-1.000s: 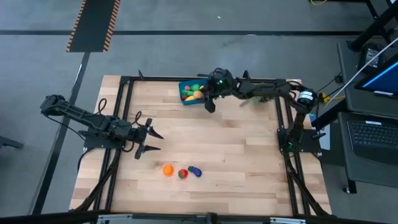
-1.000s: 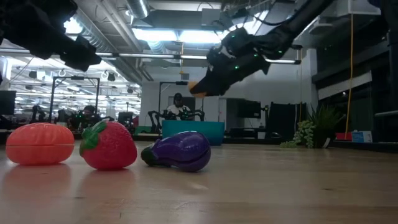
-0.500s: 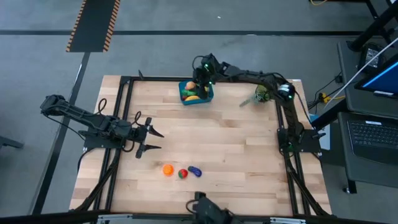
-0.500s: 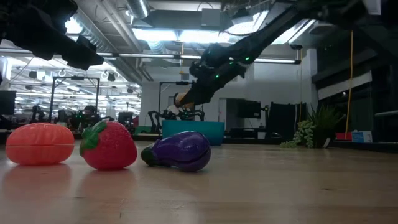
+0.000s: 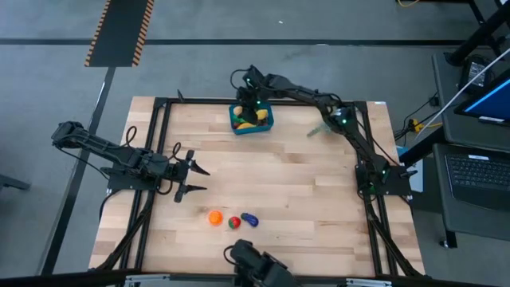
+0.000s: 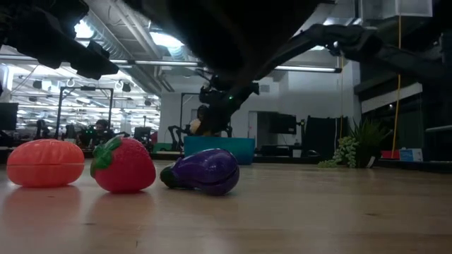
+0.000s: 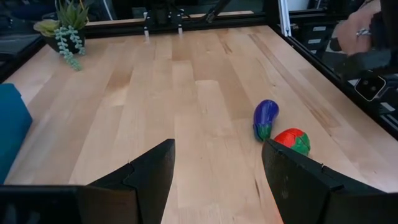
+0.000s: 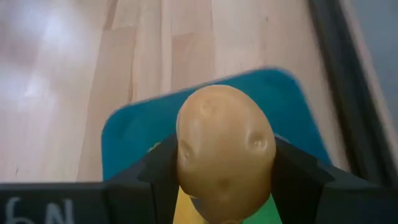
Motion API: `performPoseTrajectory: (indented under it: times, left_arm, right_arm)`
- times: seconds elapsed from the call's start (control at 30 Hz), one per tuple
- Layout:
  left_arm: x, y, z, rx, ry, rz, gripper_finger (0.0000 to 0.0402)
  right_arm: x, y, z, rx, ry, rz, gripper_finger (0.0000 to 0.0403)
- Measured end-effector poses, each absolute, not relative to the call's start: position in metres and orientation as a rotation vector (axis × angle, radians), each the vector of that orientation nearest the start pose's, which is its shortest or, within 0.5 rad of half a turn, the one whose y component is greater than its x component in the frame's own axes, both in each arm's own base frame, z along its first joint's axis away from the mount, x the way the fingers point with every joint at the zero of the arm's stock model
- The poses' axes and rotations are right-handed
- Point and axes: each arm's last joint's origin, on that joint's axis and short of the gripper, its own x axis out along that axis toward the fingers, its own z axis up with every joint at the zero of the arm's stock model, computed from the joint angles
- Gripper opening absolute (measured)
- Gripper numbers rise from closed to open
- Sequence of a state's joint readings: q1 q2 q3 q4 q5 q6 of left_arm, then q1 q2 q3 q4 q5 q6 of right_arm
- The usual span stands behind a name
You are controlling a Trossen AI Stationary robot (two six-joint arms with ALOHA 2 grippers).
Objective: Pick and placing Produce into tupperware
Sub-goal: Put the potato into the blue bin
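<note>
Up at the far edge of the table [image 5: 303,191], the right gripper [image 5: 253,97] hangs directly over the blue tupperware [image 5: 266,124], its fingers closed on a tan potato [image 8: 225,149] — the right wrist view shows the potato clamped between the two dark fingers [image 8: 298,171] with the blue box [image 8: 137,140] beneath it. The box sits near the middle of that far edge, and yellow, orange and green pieces already lie inside it [image 5: 249,123]; which pieces they are cannot be told from above.

Three pieces of produce lie on the wood in a short row toward the near edge, a little left of centre: an orange [image 5: 214,217], a red strawberry [image 5: 233,222] with a green cap, and a purple eggplant [image 5: 250,219]. In the low view they stand close together — the orange piece [image 6: 46,163] just beside the strawberry [image 6: 123,165], the eggplant [image 6: 202,171] just beside that, lying on its side.

The left gripper [image 5: 190,179] waits over the left part of the table, about midway between the far and near edges, its fingers spread wide and holding nothing. From its wrist view the eggplant [image 7: 265,118] and strawberry [image 7: 292,140] lie ahead of it on the bare boards.

A leafy green sprig [image 5: 320,128] rests near the far right corner, and a dark object [image 5: 256,268] shows at the near edge.
</note>
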State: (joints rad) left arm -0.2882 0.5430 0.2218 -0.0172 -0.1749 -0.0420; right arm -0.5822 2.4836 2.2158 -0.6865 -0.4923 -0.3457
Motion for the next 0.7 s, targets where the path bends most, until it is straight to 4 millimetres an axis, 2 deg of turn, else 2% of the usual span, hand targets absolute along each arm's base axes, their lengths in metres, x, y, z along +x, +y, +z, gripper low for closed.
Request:
performPoseTrajectory:
  times: [0.23,0.33,0.7]
  left_arm:
    - [0.132,-0.034,0.187,0.037,0.334,-0.105,0.0234]
    - [0.132,-0.034,0.187,0.038,0.34,-0.105,0.0234]
    - [0.131,-0.034,0.186,0.041,0.349,-0.104,0.0234]
  right_arm:
    - [0.469,-0.281,0.171,0.176,0.846,0.081,0.0198]
    - [0.47,-0.279,0.166,0.185,0.858,0.09,0.0198]
    - [0.47,-0.278,0.168,0.204,0.859,0.084,0.0198]
